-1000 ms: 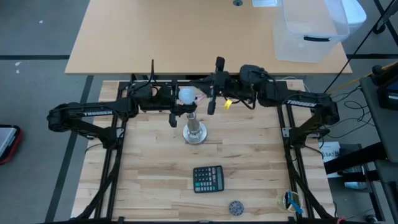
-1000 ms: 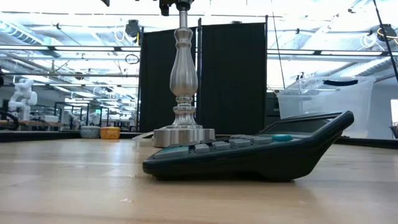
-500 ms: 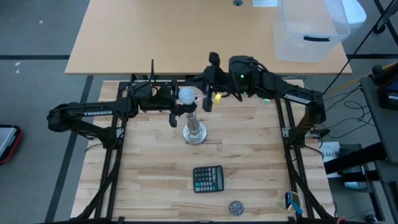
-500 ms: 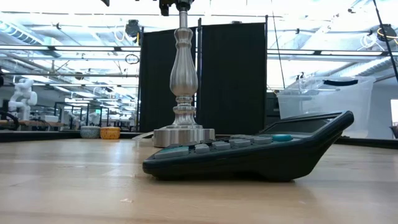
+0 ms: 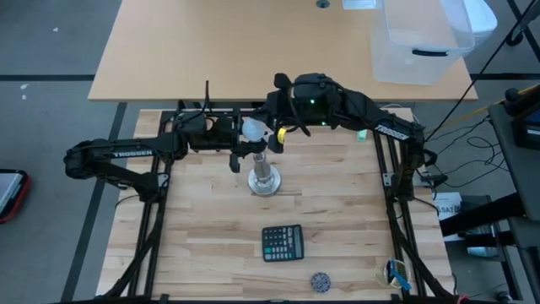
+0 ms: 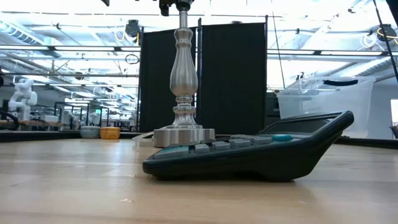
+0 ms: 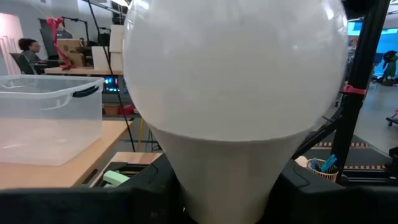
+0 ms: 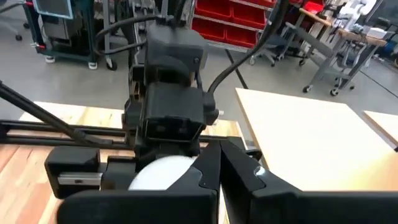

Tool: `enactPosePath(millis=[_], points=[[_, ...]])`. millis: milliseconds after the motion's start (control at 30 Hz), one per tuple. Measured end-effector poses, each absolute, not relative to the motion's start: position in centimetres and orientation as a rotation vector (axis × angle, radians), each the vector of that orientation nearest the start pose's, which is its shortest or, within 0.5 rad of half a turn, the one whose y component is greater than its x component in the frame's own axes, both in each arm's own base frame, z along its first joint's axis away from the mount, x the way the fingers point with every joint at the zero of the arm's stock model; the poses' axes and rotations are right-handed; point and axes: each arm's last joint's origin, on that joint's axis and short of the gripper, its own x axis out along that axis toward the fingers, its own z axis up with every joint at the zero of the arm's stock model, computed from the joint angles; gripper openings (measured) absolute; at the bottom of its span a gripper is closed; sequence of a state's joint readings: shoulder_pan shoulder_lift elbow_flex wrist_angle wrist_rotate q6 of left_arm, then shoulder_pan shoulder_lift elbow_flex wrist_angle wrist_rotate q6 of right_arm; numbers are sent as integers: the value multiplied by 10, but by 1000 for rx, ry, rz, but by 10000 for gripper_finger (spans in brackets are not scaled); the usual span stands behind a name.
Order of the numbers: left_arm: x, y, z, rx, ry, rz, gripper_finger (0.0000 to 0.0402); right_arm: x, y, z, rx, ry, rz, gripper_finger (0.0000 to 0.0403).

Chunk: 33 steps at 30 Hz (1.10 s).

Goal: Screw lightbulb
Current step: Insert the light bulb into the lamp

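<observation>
The lightbulb [image 5: 252, 129], a frosted white globe, stands upright on top of the silver stand [image 6: 184, 74], whose round base [image 5: 265, 182] rests on the wooden table. My left gripper [image 5: 243, 152] reaches in level from the table's left and is part open just below the globe. The bulb [image 7: 236, 81] fills the left wrist view, its neck running down between my dark fingers [image 7: 155, 194]. My right gripper [image 5: 278, 138] is shut and slants down at the bulb's right side. The right wrist view shows the white dome [image 8: 163, 173] just beyond its fingertips [image 8: 219, 180]. My left gripper comes in level from the table's left, one finger on either side of the stand's dark socket top [image 6: 181, 6] under the bulb's neck. The stand stays upright on its base. The bulb hides the exact place of contact. My right gripper: I cannot tell whether its shut fingertips touch the bulb's side.
A dark calculator [image 5: 283, 243] lies on the table nearer the front, with a small round dark object [image 5: 319, 280] beyond it toward the near edge. A clear plastic bin [image 5: 422, 42] sits on the far light-coloured table. Black frame rails run along both table sides.
My right gripper has moved toward the table's left, closer to the bulb, keeping about the same height and tipping its fingers downward, and stays shut. Its elbow has folded upward. The left gripper, bulb and stand have kept still.
</observation>
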<state>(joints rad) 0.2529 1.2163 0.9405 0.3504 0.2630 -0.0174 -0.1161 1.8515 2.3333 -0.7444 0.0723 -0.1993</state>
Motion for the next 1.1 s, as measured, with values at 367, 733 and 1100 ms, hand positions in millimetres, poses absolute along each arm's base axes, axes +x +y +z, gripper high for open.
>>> enactPosePath(millis=[367, 733, 1100], points=[[269, 62, 349, 2, -72, -10, 147, 370, -45, 497, -183, 317, -156, 0], [269, 62, 349, 5, -72, -12, 147, 373, -39, 492, -190, 341, -144, 0], [269, 62, 349, 6, -72, -11, 147, 373, -39, 491, -193, 360, -141, 0]])
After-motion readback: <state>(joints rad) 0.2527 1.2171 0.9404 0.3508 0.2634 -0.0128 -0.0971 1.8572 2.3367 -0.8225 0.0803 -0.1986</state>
